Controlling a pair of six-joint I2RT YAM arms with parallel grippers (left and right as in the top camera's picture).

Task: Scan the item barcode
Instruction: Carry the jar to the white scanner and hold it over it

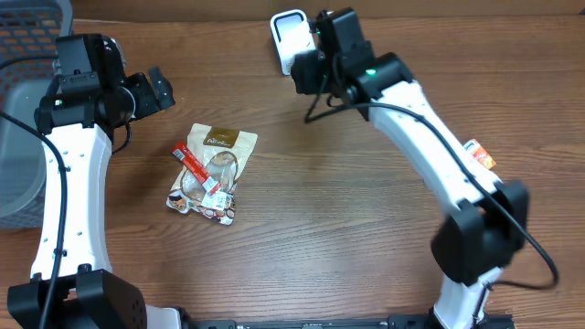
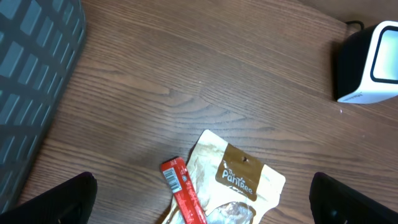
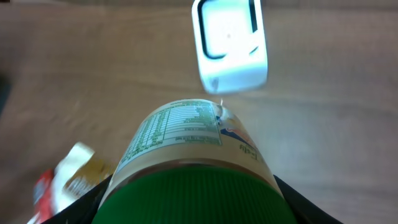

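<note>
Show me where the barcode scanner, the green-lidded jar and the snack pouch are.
barcode scanner (image 3: 230,37): right wrist view, on its front window.
green-lidded jar (image 3: 180,134): right wrist view, on the nutrition label.
snack pouch (image 2: 239,174): left wrist view, on the brown printed panel.

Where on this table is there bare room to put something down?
The widest bare tabletop lies between the snack pouch and the right arm. Another patch sits right of the scanner, along the far edge. It is crowded by the scanner, where the right gripper holds a jar, and at the left by the basket.
</note>
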